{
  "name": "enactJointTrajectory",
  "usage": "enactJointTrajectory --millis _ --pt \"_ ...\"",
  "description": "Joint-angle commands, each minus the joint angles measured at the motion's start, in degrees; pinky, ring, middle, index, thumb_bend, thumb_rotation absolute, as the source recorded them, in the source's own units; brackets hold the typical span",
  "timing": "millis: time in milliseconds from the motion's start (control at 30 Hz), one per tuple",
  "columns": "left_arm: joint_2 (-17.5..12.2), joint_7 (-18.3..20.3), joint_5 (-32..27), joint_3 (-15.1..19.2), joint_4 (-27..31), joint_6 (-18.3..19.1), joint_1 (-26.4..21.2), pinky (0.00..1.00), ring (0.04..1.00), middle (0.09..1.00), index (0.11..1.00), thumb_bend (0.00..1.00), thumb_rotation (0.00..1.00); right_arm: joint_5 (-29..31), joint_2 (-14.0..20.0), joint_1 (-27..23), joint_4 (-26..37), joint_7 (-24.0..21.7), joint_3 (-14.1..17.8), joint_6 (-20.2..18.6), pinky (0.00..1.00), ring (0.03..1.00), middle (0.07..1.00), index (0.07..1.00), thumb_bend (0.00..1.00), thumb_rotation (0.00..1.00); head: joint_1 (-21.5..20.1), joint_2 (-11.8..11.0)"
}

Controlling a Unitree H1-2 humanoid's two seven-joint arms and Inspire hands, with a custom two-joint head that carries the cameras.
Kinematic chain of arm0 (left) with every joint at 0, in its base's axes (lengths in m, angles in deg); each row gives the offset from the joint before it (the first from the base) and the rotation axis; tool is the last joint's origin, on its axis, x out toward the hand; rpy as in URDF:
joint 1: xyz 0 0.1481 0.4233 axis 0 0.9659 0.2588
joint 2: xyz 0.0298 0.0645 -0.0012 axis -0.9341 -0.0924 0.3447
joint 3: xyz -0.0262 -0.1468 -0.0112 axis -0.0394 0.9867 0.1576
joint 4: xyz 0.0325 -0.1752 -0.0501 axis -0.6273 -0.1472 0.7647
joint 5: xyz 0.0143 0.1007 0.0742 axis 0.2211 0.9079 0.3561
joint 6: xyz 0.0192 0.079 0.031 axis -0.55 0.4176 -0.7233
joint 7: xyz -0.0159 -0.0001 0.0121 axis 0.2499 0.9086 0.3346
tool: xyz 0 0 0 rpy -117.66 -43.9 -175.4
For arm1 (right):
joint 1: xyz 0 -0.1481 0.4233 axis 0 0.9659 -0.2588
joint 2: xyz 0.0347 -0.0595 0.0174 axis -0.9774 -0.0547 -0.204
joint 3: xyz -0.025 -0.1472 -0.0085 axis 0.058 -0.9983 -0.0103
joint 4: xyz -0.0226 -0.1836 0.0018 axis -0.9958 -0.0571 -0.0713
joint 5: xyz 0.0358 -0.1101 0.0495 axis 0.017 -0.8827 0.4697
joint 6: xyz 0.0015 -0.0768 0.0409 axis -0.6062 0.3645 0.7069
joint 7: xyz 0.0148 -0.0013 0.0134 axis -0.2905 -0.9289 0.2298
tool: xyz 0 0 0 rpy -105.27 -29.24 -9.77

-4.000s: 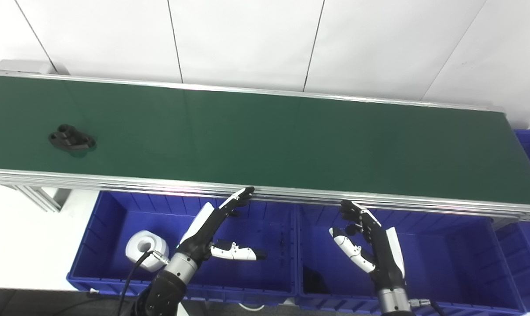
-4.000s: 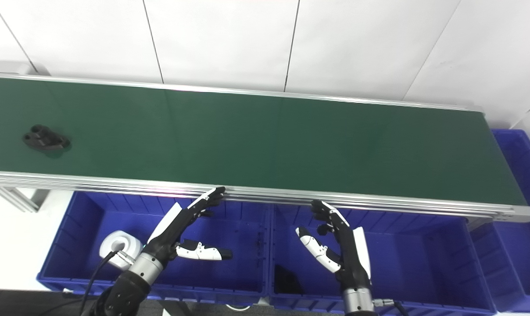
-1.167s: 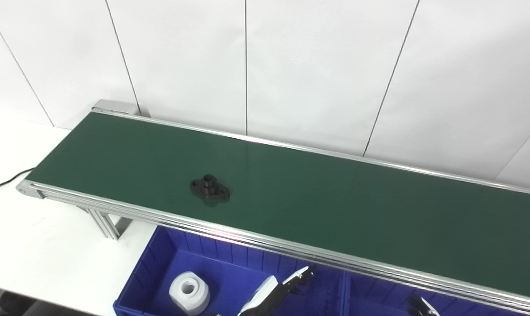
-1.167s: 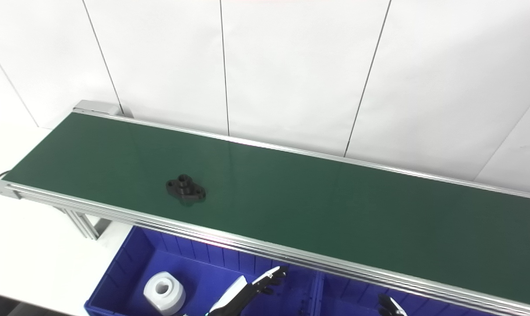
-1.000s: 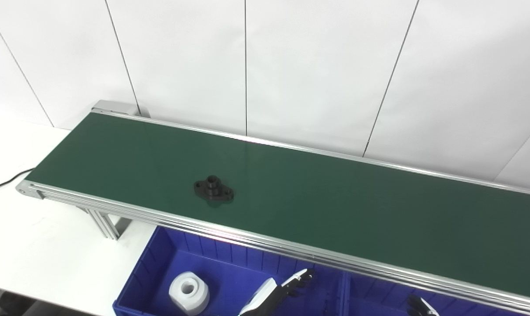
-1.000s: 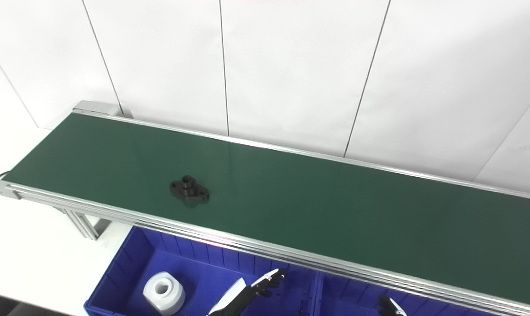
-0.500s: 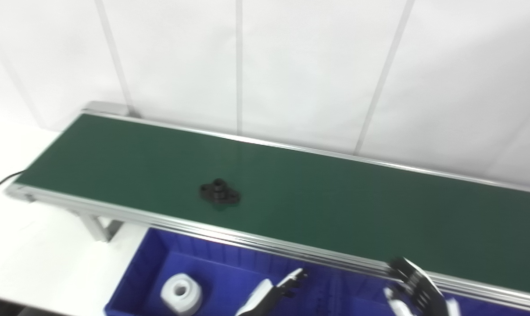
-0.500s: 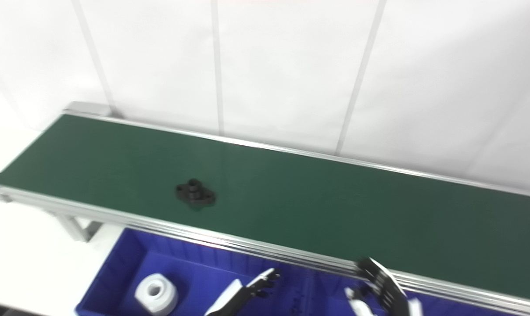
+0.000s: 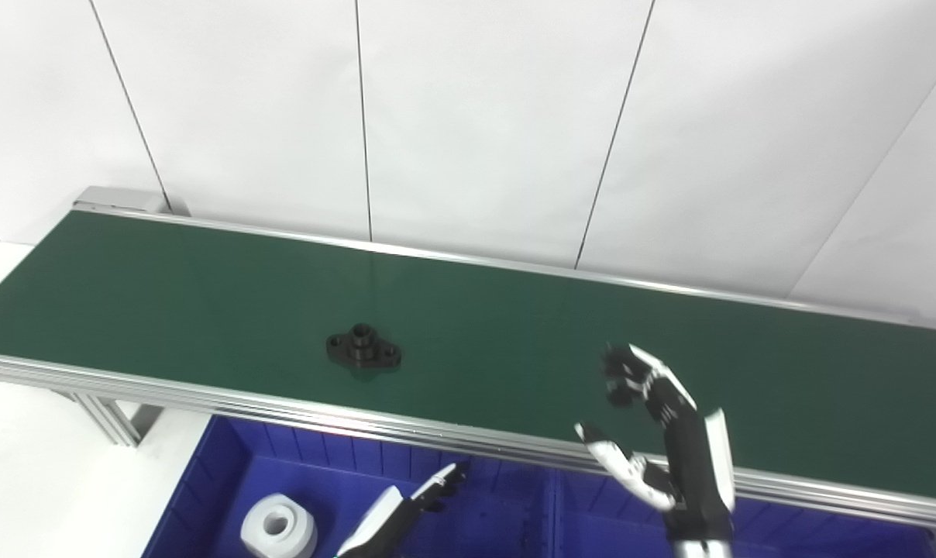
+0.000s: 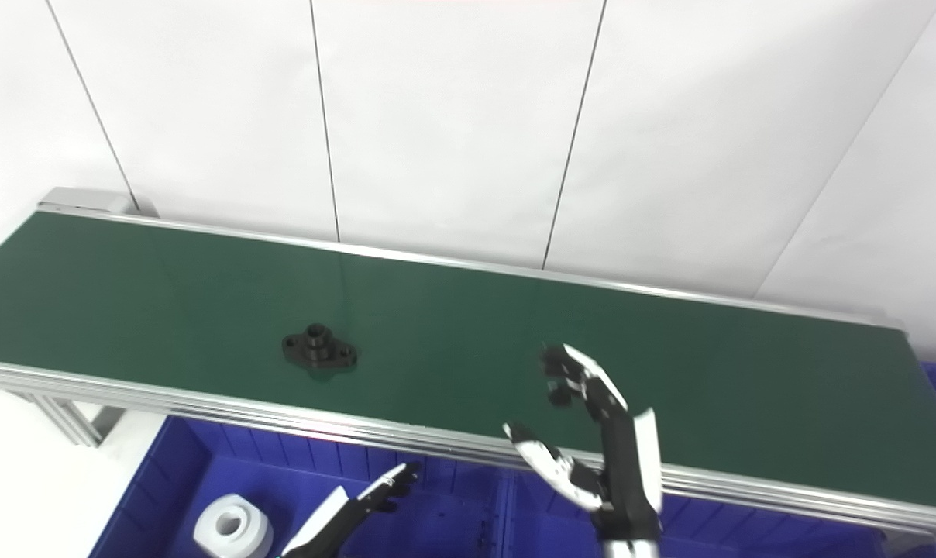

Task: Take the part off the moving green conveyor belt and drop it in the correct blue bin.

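Observation:
A black flanged part (image 9: pixel 363 349) lies on the green conveyor belt (image 9: pixel 204 287), left of centre, near the front rail. My right hand (image 9: pixel 658 434) is raised over the belt's front edge, well to the right of the part, open, fingers curved and thumb apart. My left hand (image 9: pixel 394 519) is low over the left blue bin (image 9: pixel 204 496), fingers stretched, empty. In the right eye view the part (image 10: pixel 319 349) and the right hand (image 10: pixel 592 442) show the same way.
A white ring-shaped part (image 9: pixel 278 528) lies in the left blue bin. A second blue bin (image 9: pixel 786 535) adjoins it on the right below the belt's aluminium rail (image 9: pixel 476 442). A white panelled wall stands behind the belt.
The camera has swung right. The part has travelled rightward along the belt. My right hand has risen from below the rail to above the belt's front edge. The left hand has stayed low.

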Motion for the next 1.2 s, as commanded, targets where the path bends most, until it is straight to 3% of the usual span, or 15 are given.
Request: enactJointTrajectory --millis 0,167,533,833,1167 --pt "-0.72 0.42 -1.49 0.21 2.14 -2.39 -1.33 0.84 0.899 0.930 0.944 0.62 0.37 -2.30 -0.56 -2.45 0.28 0.65 0.49 -1.57 0.64 0.720 0.754 0.764 0.64 0.42 -1.84 0.27" --pt "-2.37 1.02 -2.90 0.07 2.11 -2.37 -2.11 0.86 0.910 0.931 0.940 0.61 0.34 -3.86 -0.36 -6.95 -2.55 -1.24 -0.11 -6.57 0.66 0.754 0.783 0.785 0.65 0.37 -4.42 1.31" --pt "-3.67 2.72 -6.57 -0.14 0.43 -2.40 -4.17 0.81 0.872 0.904 0.911 0.64 0.31 -10.69 0.86 -16.76 -9.89 -4.60 -3.52 -18.02 0.68 0.764 0.802 0.805 0.71 0.44 -6.90 2.45" --pt "-3.87 2.65 -6.59 -0.72 -0.62 -2.40 -5.25 0.79 0.853 0.884 0.895 0.65 0.29 -14.12 2.06 -24.96 -21.73 -4.38 -7.45 -20.57 0.70 0.769 0.801 0.803 0.76 0.38 -6.61 2.92" --pt "-3.58 2.80 -7.13 -1.44 -0.45 -2.40 -5.36 0.80 0.851 0.880 0.891 0.65 0.29 -17.03 3.27 -31.74 -32.34 -4.39 -12.19 -20.52 0.76 0.804 0.816 0.820 0.77 0.43 -5.96 3.03"
